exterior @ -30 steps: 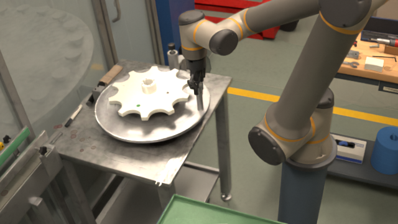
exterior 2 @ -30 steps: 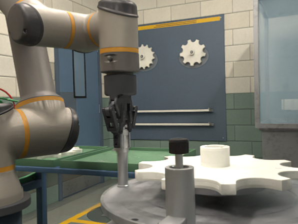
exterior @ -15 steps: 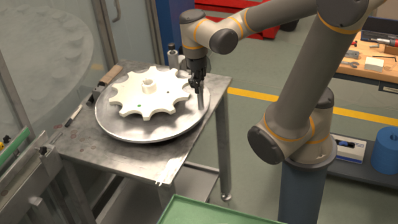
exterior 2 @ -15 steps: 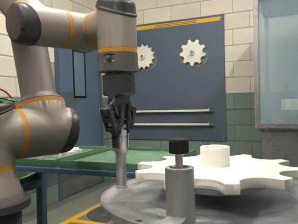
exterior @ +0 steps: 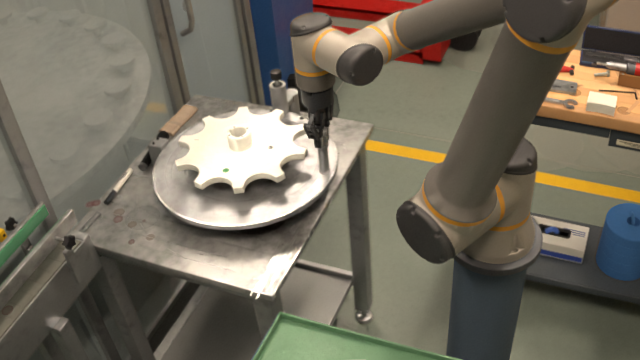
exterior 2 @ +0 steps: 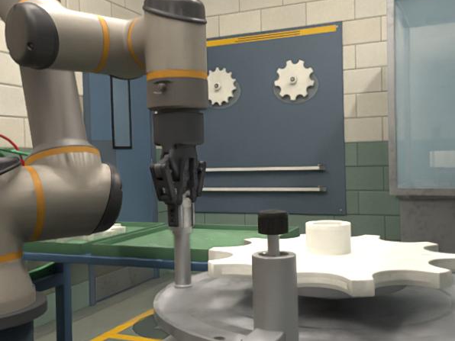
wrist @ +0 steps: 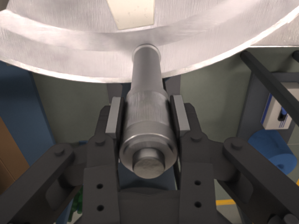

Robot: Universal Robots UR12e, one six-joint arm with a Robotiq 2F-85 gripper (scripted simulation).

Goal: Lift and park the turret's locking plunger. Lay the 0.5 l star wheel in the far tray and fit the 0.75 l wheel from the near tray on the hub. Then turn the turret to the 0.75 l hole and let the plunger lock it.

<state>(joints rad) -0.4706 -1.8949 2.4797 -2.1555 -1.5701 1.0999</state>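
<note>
The round steel turret plate (exterior: 245,190) lies on the steel table and carries a white star wheel (exterior: 237,150) seated on the white hub (exterior: 239,137). A steel handle post (exterior: 324,159) (exterior 2: 182,245) (wrist: 146,101) stands upright near the plate's right rim. The locking plunger (exterior 2: 272,241), with its black knob (exterior 2: 272,222) raised above a grey housing, stands at the plate's far edge (exterior: 276,85). A green dot marks the wheel's near arm. My gripper (exterior: 318,135) (exterior 2: 179,203) (wrist: 146,115) comes straight down over the post and is closed around its knurled top.
The steel table (exterior: 210,240) has free edges on the right and front. A green tray (exterior: 320,340) sits low in front, and more green trays (exterior 2: 152,237) lie behind the arm. A marker and a block lie on the table's left edge. A glass guard stands left.
</note>
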